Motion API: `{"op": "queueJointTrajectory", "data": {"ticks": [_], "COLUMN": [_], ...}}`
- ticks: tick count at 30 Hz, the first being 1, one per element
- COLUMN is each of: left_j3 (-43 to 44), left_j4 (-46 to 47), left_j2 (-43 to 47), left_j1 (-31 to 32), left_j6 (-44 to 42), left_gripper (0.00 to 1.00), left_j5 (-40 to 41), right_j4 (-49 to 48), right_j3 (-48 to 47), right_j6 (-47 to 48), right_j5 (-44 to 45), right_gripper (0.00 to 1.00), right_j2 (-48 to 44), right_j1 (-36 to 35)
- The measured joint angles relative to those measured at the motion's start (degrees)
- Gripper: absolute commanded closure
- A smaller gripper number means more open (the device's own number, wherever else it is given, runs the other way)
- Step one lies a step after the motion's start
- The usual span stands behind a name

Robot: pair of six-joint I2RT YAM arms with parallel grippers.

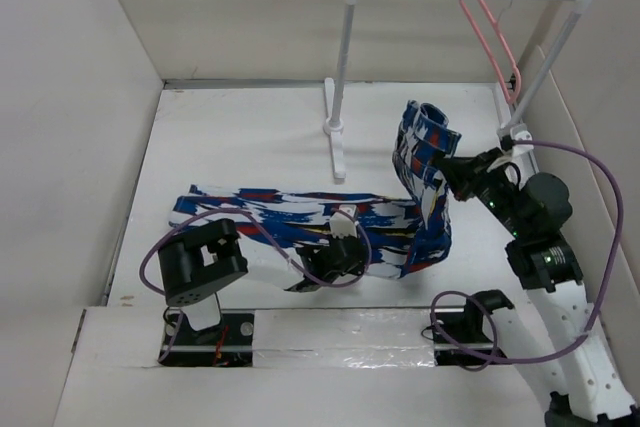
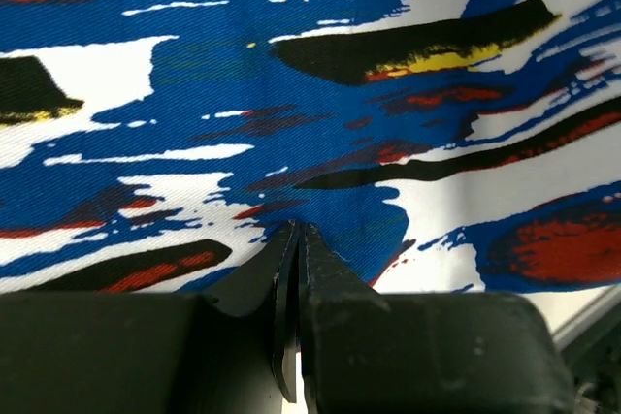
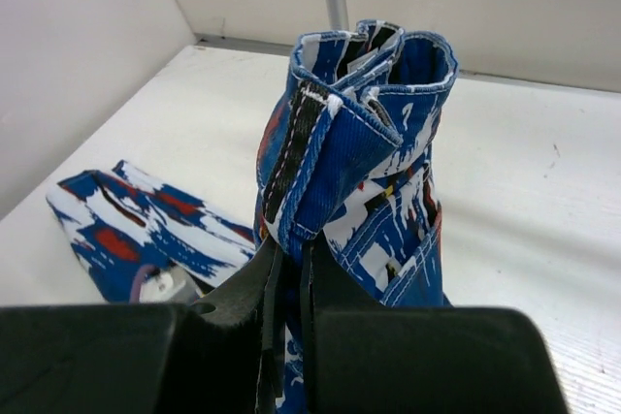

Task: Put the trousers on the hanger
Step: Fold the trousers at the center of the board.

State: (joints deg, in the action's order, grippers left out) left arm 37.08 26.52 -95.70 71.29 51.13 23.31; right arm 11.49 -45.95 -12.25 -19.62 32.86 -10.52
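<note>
White table: we hold the trousers up by one end.
Right gripper nips the raised end; left gripper, fully closed, touches the flat leg, so pulling may slip the cloth free.

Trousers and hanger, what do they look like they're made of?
Trousers: woven, cotton-like cloth, matte; fine ribbed weave and stitched seams show. Hanger: thin, smooth, pink, perhaps plastic or coated wire; too small to tell.
</note>
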Motion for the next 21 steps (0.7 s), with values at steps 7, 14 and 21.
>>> {"op": "queueJointTrajectory", "data": {"ticks": [7,14,21], "left_j3": [5.22,8.74,13.97], "left_j4": [2.16,2.23,2.25], "left_j2": [-5.84,-8.83,-13.07], "left_j1": [4.37,6.08,7.17], "left_j6": [1.55,1.53,0.22], "left_gripper": [1.0,1.0,1.0], "left_j5": [1.22,1.25,1.79], "right_j4": [-0.31,-0.46,-0.98], "right_j3": [-8.55,-23.69,-28.76], "right_j6": [1.2,5.03,5.46], "right_j5": [14.71,26.01,27.34], "right_gripper": [1.0,1.0,1.0], "right_j2": [11.54,23.87,27.54], "right_j1": [-17.4,-29.16,-29.24]}}
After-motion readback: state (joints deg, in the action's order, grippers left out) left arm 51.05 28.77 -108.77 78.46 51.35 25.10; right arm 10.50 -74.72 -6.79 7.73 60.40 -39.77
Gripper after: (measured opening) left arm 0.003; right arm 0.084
